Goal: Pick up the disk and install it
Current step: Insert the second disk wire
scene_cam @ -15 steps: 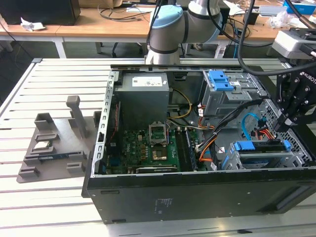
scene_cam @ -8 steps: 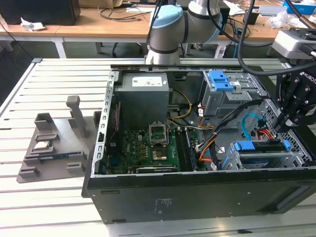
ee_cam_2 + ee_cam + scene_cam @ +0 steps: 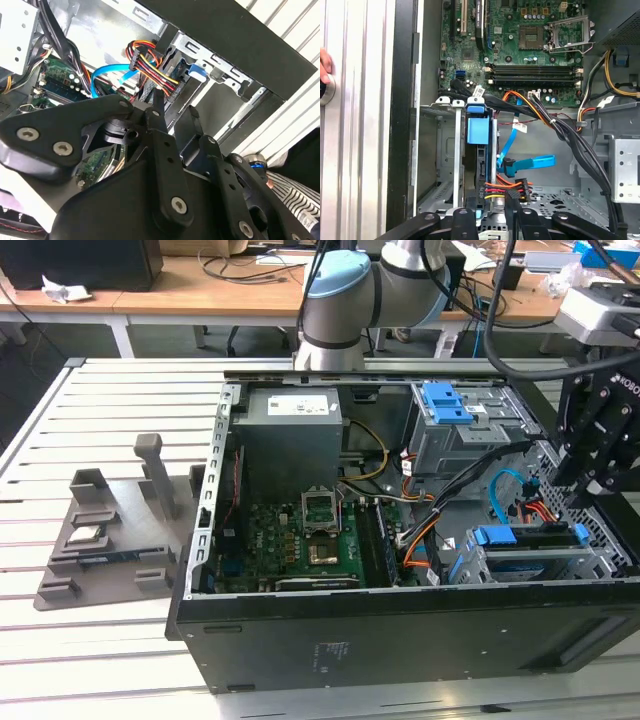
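Standing on edge in the drive cage at the lower corner of the open computer case point(image 3: 400, 640), the disk point(image 3: 530, 537) shows its blue carrier bracket along the top in the exterior view. In the first wrist view the disk point(image 3: 481, 150) sits upright between the cage's metal rails, with red, yellow and black power wires plugged at its near end and a blue data cable point(image 3: 512, 142) running off beside it. The tool point(image 3: 590, 475) hangs near the disk at the exterior view's right; in both wrist views its black fingers point(image 3: 512, 210) stand apart with nothing between them, still short of the disk. Farther in lies the green motherboard point(image 3: 310, 540), then the grey power supply box point(image 3: 290, 430). Left of the case, a grey fixture point(image 3: 110, 525) rests on the slatted bench point(image 3: 60, 440).
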Controlling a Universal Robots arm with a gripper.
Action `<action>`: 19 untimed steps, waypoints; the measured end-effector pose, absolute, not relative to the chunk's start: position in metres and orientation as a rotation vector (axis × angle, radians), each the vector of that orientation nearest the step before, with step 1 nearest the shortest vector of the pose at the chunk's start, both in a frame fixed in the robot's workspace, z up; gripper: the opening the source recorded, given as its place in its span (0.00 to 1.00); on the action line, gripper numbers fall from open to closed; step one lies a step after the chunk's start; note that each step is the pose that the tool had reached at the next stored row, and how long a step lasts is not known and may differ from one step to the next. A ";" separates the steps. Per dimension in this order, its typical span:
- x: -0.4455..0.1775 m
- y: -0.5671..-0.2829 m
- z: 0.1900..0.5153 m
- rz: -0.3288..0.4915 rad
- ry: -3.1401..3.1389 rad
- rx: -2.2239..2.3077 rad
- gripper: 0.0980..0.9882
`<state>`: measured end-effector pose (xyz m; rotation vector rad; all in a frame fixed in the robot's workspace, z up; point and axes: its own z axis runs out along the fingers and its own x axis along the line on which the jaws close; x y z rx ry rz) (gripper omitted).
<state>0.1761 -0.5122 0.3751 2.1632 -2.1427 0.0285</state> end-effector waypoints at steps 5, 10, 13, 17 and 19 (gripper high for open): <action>0.159 -0.501 0.375 0.027 -2.142 2.165 0.30; 0.146 -0.502 0.373 0.029 -2.117 2.190 0.30; 0.145 -0.502 0.371 0.030 -2.113 2.194 0.30; 0.145 -0.502 0.371 0.029 -2.113 2.194 0.30; 0.145 -0.502 0.371 0.029 -2.113 2.194 0.28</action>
